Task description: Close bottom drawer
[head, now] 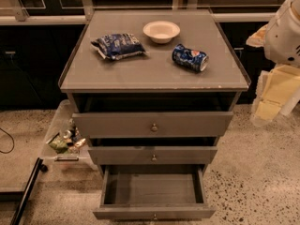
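The grey wooden cabinet [154, 74] stands in the middle of the camera view with three drawers. The bottom drawer [153, 213] is pulled far out, its empty inside [153, 188] showing, its small round knob [154, 216] at the frame's lower edge. The top drawer [153, 124] and middle drawer [153, 155] stand slightly out. My gripper [274, 102] is at the right edge, beside the cabinet's right side and higher than its top, well above and right of the bottom drawer, apart from it.
On the cabinet top lie a blue chip bag [117, 46], a white bowl [161, 31] and a tipped blue soda can [190, 58]. A clear bin [63, 137] with small items sits on the speckled floor to the left. Dark windows run behind.
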You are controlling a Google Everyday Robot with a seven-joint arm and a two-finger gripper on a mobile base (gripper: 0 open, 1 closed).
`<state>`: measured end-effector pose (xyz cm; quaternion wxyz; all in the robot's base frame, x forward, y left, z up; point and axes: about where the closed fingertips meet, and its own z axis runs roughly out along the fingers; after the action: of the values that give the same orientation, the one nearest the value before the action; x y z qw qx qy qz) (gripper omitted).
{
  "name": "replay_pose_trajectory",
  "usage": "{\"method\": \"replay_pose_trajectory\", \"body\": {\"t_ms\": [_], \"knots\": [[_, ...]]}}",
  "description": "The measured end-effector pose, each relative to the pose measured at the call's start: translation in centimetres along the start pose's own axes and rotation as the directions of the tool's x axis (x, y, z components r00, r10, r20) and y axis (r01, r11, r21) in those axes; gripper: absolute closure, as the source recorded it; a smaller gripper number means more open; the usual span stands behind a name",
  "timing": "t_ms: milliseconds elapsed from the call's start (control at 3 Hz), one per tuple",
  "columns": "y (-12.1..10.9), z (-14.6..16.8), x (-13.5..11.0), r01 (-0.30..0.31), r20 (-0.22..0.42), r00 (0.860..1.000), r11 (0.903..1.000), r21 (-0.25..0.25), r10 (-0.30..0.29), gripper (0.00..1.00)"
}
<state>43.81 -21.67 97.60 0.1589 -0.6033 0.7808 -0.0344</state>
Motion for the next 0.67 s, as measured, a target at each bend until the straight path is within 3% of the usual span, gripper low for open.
{"method": "replay_pose_trajectory", "body": {"t_ms": [333, 667], "knots": [[0.2, 0.4, 0.2, -0.002, 0.004, 1.000, 1.0000, 0.005, 0.002, 0.00], [1.2, 3.1, 1.7, -0.013, 0.017, 1.000, 0.9992, -0.036, 0.014, 0.00]]}}
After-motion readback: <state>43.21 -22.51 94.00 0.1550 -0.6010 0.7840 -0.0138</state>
